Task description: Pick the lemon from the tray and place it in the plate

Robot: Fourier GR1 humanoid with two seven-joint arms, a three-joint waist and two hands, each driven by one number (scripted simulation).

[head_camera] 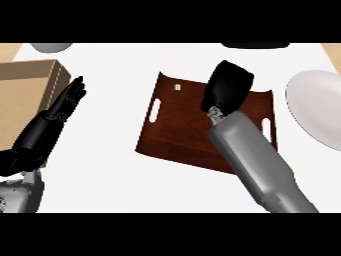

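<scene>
The right hand (pixel 227 86) lay over the upper middle of the tray (pixel 174 135), seen from the back, its fingers pointing down toward the tray floor; whether they were curled or straight could not be told from this angle. The lemon did not show anywhere: it was perhaps under that hand, so its place and the way its long axis ran could not be made out. The brown tray sat tilted on the white desk (pixel 114 185), slot handles in its left and right walls, a small pale mark near its top left corner. No writing could be read. The plate (pixel 328 112) stood just right of the tray, cut off by the edge. The left hand (pixel 55 117) rested open at left, fingers straight, over a box (pixel 14 95). Two things at the top edge were cut off.
</scene>
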